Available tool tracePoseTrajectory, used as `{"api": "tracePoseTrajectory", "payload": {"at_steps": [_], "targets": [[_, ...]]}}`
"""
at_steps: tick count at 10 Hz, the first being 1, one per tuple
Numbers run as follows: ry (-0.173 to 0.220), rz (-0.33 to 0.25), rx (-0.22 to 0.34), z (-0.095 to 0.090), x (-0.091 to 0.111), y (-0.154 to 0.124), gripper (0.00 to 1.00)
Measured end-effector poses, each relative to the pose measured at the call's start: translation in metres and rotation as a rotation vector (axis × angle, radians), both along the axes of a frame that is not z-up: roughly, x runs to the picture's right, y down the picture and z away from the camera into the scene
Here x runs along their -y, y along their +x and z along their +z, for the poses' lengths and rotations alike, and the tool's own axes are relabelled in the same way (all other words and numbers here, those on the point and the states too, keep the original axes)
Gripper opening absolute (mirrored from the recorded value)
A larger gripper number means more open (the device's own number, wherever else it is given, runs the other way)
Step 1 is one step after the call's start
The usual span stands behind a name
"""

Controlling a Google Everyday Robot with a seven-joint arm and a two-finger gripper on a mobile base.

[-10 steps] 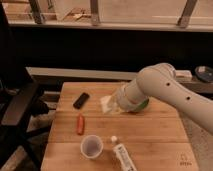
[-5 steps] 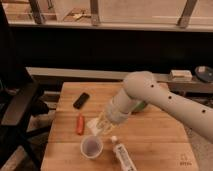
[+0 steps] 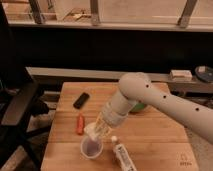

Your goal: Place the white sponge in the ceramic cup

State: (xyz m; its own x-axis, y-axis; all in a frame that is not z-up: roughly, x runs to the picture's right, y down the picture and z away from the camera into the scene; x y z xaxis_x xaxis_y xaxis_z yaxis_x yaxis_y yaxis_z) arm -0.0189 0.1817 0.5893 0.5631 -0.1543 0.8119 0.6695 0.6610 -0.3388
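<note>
The ceramic cup (image 3: 92, 148) stands upright on the wooden table (image 3: 160, 135) near its front edge, pale with a greyish inside. My gripper (image 3: 96, 132) points down and left, well above the cup's far rim. It is shut on the white sponge (image 3: 90, 131), a small off-white block that hangs over the cup's mouth. The white arm reaches in from the right.
A white tube with a cap (image 3: 123, 155) lies just right of the cup. A red-orange object (image 3: 80, 124) lies left of the gripper and a black object (image 3: 81, 100) farther back. A green bowl (image 3: 141, 107) shows behind the arm. A black chair (image 3: 20, 107) stands left.
My arm has swung from above the table's middle down and to the front left, carrying the sponge until the gripper is over the cup.
</note>
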Motion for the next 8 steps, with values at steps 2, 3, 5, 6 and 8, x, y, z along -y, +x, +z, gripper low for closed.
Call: {"api": "tracePoseTrajectory", "payload": {"at_steps": [2,3,5,6,8], "targets": [[-0.051,-0.004,-0.002,-0.005,-0.020,-0.005,0.00],[-0.071,0.005,0.003,-0.007,-0.029,-0.010,0.00],[-0.094,0.022,0.014,-0.007,-0.041,-0.016,0.00],[-0.103,0.033,0.015,-0.007,-0.046,-0.017,0.02],[-0.117,0.052,0.011,-0.007,-0.053,-0.015,0.18]]}}
